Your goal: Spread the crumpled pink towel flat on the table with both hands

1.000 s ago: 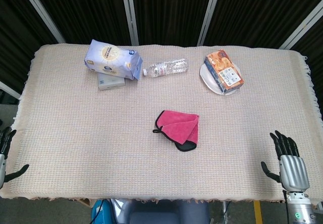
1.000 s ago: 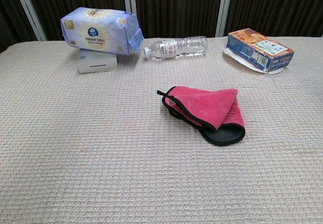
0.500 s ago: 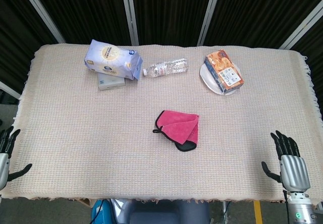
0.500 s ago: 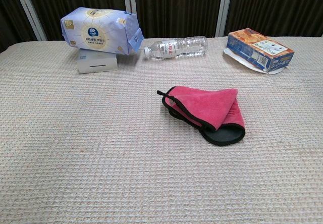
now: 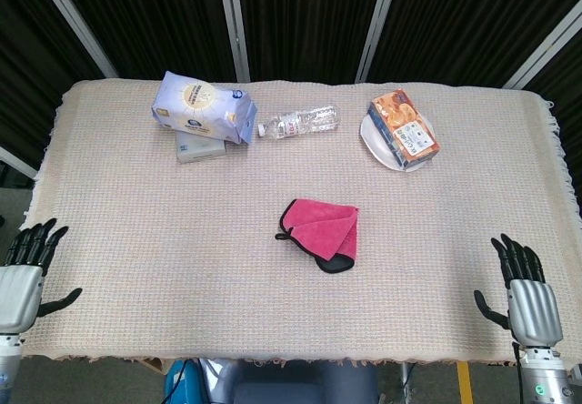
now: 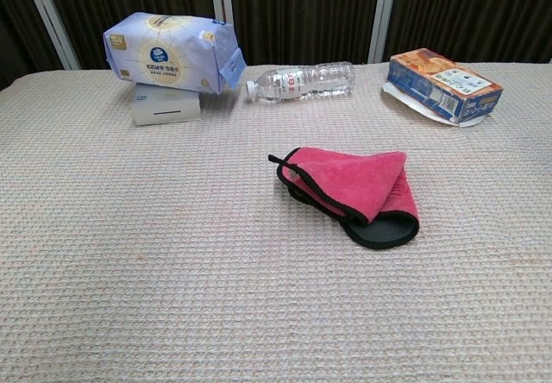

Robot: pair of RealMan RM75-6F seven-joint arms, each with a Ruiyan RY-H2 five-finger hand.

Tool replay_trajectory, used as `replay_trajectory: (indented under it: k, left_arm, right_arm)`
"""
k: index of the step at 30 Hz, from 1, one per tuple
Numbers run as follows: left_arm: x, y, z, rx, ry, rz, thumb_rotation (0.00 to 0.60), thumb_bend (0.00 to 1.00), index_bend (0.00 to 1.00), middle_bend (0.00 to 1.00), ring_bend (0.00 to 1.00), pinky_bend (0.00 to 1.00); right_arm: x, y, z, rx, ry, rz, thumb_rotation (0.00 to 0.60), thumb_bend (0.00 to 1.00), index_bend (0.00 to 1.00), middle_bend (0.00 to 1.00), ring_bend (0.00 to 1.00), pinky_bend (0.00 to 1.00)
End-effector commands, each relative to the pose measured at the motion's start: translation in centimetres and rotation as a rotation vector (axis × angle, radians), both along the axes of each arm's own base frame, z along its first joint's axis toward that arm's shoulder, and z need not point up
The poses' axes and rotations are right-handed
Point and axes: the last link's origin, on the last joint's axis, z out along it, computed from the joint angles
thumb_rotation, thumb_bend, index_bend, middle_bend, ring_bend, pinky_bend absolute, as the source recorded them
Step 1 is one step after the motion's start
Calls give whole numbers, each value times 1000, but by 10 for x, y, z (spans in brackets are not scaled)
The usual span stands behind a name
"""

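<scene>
Table carries towel, bottle, tissue pack, perhaps a plate.

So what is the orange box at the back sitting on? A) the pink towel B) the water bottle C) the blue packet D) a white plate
D: the orange box rests on a white plate, whose rim shows beside it, apart from the pink towel in the middle.

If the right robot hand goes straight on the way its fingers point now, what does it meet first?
Probably nothing. The right robot hand points up the table's right side, over bare tablecloth. The pink towel and the snack box lie well to its left. Height above the cloth is unclear.
</scene>
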Motion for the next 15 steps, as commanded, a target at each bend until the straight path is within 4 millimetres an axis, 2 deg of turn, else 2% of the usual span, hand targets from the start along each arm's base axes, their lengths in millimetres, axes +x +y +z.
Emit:
replay_trajectory:
  k: [1,9,15]
  left_arm:
    - [26,27,-11,-62,22,-77,600,63,123,8,0,0]
    - [94,80,-53,-168,75,-225,600,111,206,58,0,15]
    - [137,113,-94,-216,91,-278,600,213,288,110,0,30]
  right_arm:
    - [-1,-2,0,-2,-4,-10,600,331,0,0,0,0]
    - [-9,-8,2,-11,-4,-46,600,331,0,0,0,0]
    - [-14,-12,5,-28,-16,-63,600,331,0,0,0,0]
